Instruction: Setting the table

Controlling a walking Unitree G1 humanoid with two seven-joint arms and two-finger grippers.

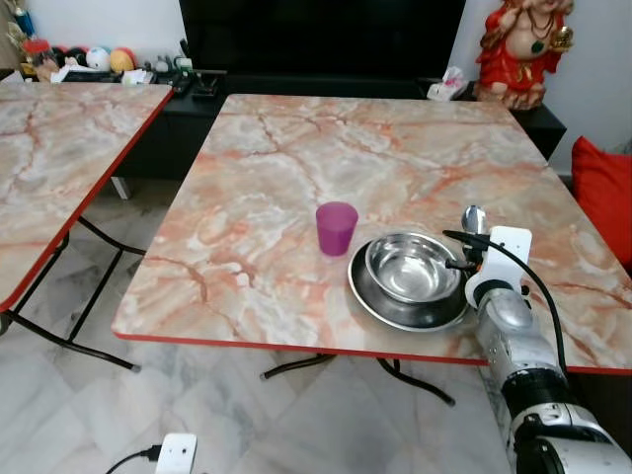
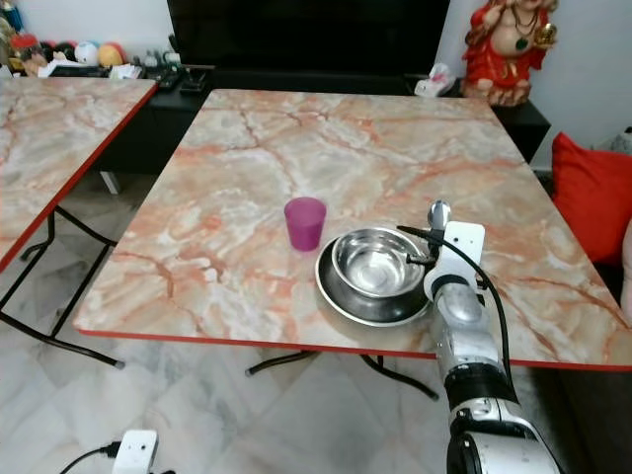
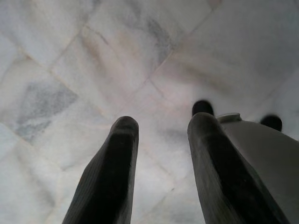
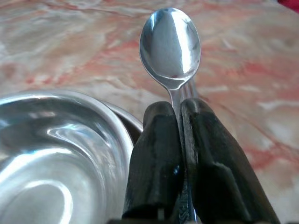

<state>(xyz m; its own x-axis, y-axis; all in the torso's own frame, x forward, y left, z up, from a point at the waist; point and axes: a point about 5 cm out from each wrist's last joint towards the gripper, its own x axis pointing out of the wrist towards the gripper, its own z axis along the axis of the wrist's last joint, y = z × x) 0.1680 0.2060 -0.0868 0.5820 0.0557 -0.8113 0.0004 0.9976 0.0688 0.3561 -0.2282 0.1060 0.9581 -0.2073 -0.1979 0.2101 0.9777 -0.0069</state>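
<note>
Between my right gripper's (image 4: pixel 180 116) black fingers was a polished silver spoon (image 4: pixel 171 46). Beside my jaws, toward my left, a shiny steel bowl (image 1: pixel 412 267) lay in a darker steel plate (image 1: pixel 395 308); beyond those stood a magenta cup (image 1: pixel 336 227). Under my jaws the table (image 1: pixel 296 178) was cream marble, veined orange, edged red. My left gripper's (image 3: pixel 161 128) fingers were black over pale grey-veined floor tiles (image 3: pixel 70 60).

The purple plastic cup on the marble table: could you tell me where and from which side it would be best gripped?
Probably around the side wall of the purple plastic cup, coming in from the near table edge. It stands upright and open-topped, clear of the stacked steel bowl on its right. The right gripper holds a steel spoon; the left gripper hangs open.
</note>
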